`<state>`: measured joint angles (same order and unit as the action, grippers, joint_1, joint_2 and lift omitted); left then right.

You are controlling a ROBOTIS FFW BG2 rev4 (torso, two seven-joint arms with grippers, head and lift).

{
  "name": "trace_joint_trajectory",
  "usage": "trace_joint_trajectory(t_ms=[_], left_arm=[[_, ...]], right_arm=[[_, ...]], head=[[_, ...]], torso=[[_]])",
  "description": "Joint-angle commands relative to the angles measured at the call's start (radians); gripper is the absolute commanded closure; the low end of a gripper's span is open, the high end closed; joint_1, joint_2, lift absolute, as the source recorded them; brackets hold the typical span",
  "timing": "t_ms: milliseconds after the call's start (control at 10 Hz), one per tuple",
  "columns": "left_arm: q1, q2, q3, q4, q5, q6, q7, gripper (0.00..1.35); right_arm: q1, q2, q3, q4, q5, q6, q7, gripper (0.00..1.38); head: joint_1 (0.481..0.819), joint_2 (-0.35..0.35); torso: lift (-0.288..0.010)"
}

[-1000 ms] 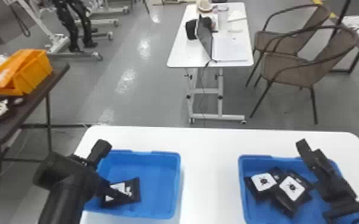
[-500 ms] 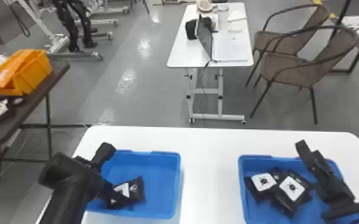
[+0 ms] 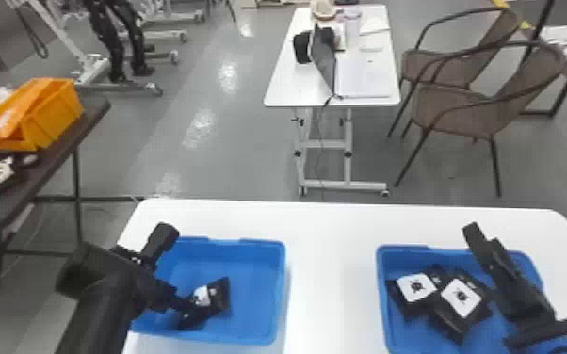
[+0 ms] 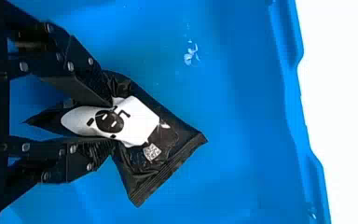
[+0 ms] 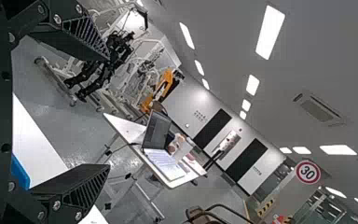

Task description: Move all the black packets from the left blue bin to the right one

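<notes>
My left gripper (image 3: 188,308) is down in the left blue bin (image 3: 254,325), at a black packet (image 3: 219,294) near the bin's front left. In the left wrist view the left gripper (image 4: 105,121) is shut on this black packet (image 4: 168,140), whose white label bulges between the fingers. Over the right blue bin (image 3: 384,301), at its right side, the right gripper (image 3: 480,245) is parked; in the right wrist view the right gripper (image 5: 107,112) stands open, holding nothing. Several black packets (image 3: 459,320) with white labels overlap inside the right bin.
Both bins stand on a white table (image 3: 332,263), with a strip of tabletop between them. Farther off are a white desk (image 3: 282,89) with a laptop, brown chairs (image 3: 466,108), and a dark side table (image 3: 85,117) bearing an orange bin (image 3: 63,113).
The left gripper and the packet at it have shifted right within the left bin, and the packet has turned. The right arm has kept still.
</notes>
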<state>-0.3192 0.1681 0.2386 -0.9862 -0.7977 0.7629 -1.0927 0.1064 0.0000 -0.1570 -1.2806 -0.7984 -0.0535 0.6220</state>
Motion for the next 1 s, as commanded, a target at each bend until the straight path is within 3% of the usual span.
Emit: trace_joint_trajectory(t_ms=[0,300,400,600,800,900], left_arm=[[0.002,0.005,-0.012,-0.012,-0.008,-0.022,-0.015,1.06],[0.074,-0.015,0.013,-0.189,0.032,-0.04,-0.029,1.11],[0.092,-0.033,0.03,-0.25,0.035,-0.054,-0.027,1.23],[0.114,-0.042,0.031,-0.308,0.077,-0.088,-0.032,1.21],[0.169,-0.067,0.021,-0.474,0.198,-0.117,-0.03,1.21],[0.18,-0.075,-0.007,-0.528,0.305,-0.142,-0.019,1.21]], right_arm=[[-0.002,0.001,0.002,0.003,-0.002,0.004,0.004,0.2],[-0.013,0.001,0.013,0.017,-0.002,0.014,0.016,0.2],[-0.011,0.001,0.013,0.02,-0.005,0.015,0.018,0.2],[-0.014,0.001,0.019,0.023,-0.008,0.017,0.019,0.2],[-0.016,0.001,0.03,0.026,-0.007,0.018,0.019,0.2],[-0.013,0.001,0.034,0.021,-0.007,0.02,0.019,0.2]], head=[[0.695,0.147],[0.695,0.149],[0.695,0.147],[0.695,0.138],[0.695,0.125],[0.695,0.109]], torso=[[0.0],[0.0],[0.0],[0.0],[0.0],[0.0]])
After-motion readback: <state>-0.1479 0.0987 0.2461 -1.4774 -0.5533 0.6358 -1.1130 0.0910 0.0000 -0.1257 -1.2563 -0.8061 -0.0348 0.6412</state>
